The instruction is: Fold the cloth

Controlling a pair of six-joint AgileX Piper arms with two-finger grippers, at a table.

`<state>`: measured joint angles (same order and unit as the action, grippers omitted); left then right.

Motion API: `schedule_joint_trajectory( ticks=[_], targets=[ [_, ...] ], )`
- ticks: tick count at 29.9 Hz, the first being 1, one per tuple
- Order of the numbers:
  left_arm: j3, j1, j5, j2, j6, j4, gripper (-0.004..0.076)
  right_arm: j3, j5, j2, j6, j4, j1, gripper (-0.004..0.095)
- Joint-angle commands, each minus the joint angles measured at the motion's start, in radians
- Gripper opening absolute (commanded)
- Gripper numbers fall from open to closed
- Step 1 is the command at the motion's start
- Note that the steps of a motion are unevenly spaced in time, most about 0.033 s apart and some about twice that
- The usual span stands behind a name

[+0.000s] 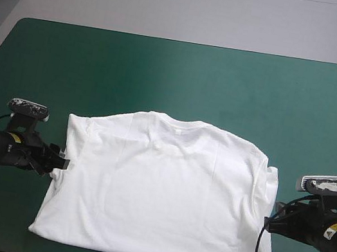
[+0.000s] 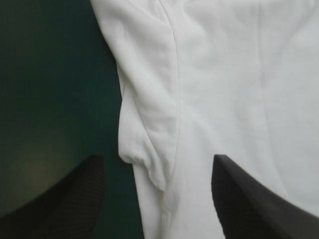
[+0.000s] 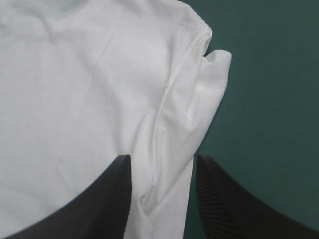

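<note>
On the near half of the counter [image 1: 165, 73], the T-shirt [image 1: 162, 197] lay spread flat. Its neck [image 1: 179, 122] pointed toward the far edge and its hem ran along the near edge. It was plain white, with a few soft creases across the chest. A faint square patch showed through just under the neck, perhaps a label, but nothing on it could be read. The left sleeve [image 2: 144, 114] was bunched against the body in a rumpled fold. The right sleeve [image 3: 207, 94] was tucked in much the same way, with one corner poking out over the teal-green cover.

The left gripper [image 2: 157, 162] hovered high at the shirt's left side, about halfway down. Its black fingers stood wide apart, one over the bare cover and the other over the cloth, with the sleeve's edge between them. The right gripper [image 3: 163, 159] sat at the right side, nearer the hem. Its fingers were also parted, though less widely, and they straddled the side edge of the shirt. Neither gripper had hold of anything.

Each arm carried a small yellow sticker [image 1: 15, 137], and its print was too small to read.
</note>
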<state>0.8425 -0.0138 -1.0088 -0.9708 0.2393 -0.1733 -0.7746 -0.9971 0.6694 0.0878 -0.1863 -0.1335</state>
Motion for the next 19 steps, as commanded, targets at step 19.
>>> schedule_joint_trajectory(
  ticks=[19],
  targets=[
    [0.055,0.019,0.22,-0.194,0.008,-0.098,0.0449,-0.034,0.26,0.238,-0.106,0.135,0.004,0.0337]
  ],
)
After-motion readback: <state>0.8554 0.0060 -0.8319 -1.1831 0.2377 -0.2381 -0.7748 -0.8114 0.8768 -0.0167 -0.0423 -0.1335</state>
